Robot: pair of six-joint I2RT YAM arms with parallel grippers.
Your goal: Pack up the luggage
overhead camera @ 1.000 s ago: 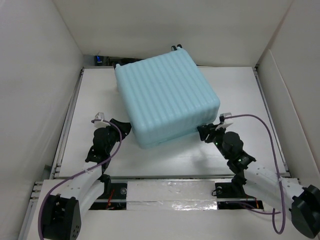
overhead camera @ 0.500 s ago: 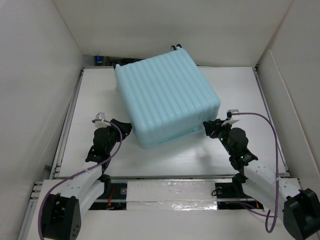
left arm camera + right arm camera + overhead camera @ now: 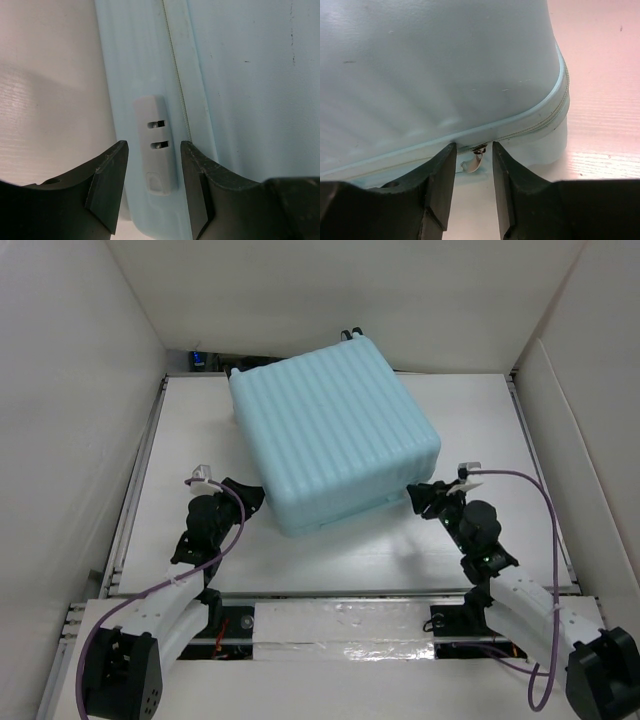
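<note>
The luggage (image 3: 330, 435) lies flat and closed on the white table (image 3: 500, 430), its pale aqua ribbed shell facing up. My left gripper (image 3: 250, 498) is at its near left corner, open. In the left wrist view its jaws (image 3: 153, 147) stand either side of a grey plastic lock plate on the luggage's side wall (image 3: 240, 75). My right gripper (image 3: 418, 496) is at the near right corner, open. Its jaws (image 3: 473, 146) straddle the small metal zipper pull (image 3: 474, 161) that hangs from the zipper seam (image 3: 540, 127); I see no contact with it.
White enclosure walls stand close on the left (image 3: 70, 440), back and right (image 3: 590, 440). A caster wheel (image 3: 350, 334) pokes out behind the luggage. A small dark device (image 3: 200, 360) sits at the back left corner. Purple cables (image 3: 540, 500) loop off both arms.
My right gripper has shifted a little right and farther along the luggage's near right corner, its forearm swinging more upright. The left arm and the luggage have not moved.
</note>
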